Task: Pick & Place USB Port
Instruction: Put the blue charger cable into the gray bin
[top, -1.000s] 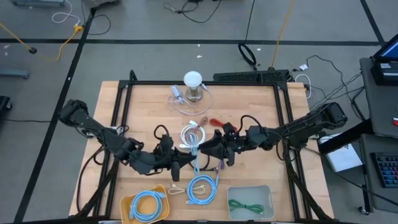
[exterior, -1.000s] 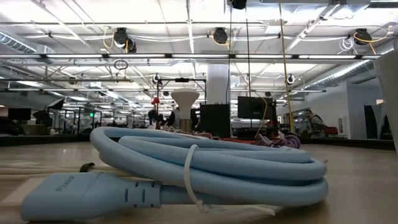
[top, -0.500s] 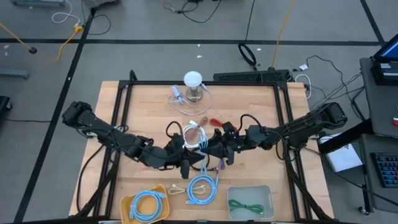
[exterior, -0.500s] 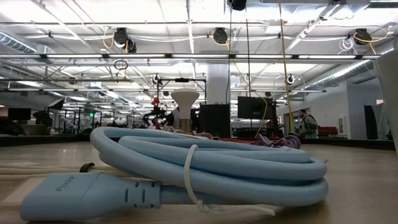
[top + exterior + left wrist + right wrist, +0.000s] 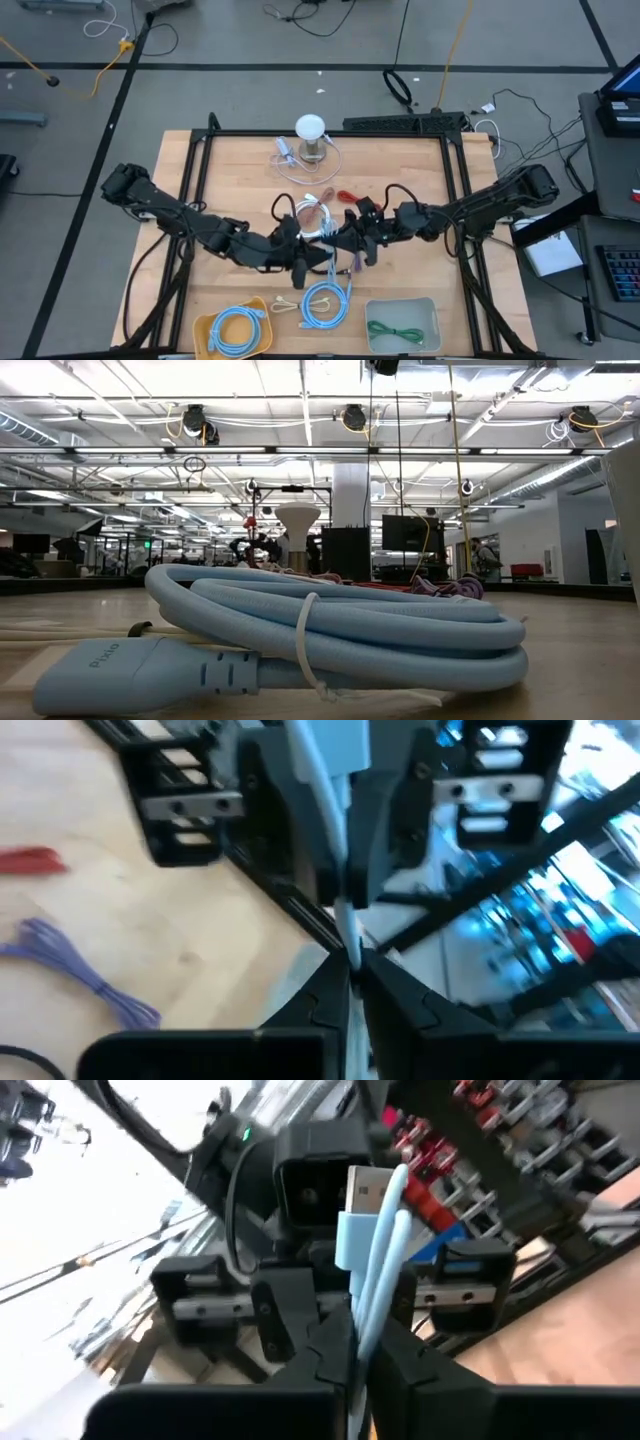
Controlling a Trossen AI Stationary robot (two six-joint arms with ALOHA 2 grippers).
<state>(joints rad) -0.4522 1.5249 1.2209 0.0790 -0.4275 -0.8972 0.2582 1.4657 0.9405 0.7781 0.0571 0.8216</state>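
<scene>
At the frame centre of the high view, the right gripper (image 5: 352, 1342) has its jaws closed on a light blue USB cable (image 5: 372, 1250), plug end up. The left gripper (image 5: 350, 965) faces it, jaws nearly closed around the same cable above the wooden counter (image 5: 230, 170).

Quick tally, top-down:
- 2 dark jointed robot arms: left arm (image 5: 190, 225), right arm (image 5: 470, 205)
- 3 light blue coiled USB cables: one in tray (image 5: 238, 330), one on bare wood (image 5: 322, 305), one mid-table between arms (image 5: 312, 215)
- 2 trays: yellow plastic tray (image 5: 205, 330), grey rectangular tray (image 5: 432, 310)
- 1 each: green coiled cable (image 5: 393, 330), red cable (image 5: 345, 195), purple cable (image 5: 352, 267), white round-topped stand (image 5: 311, 128)
</scene>
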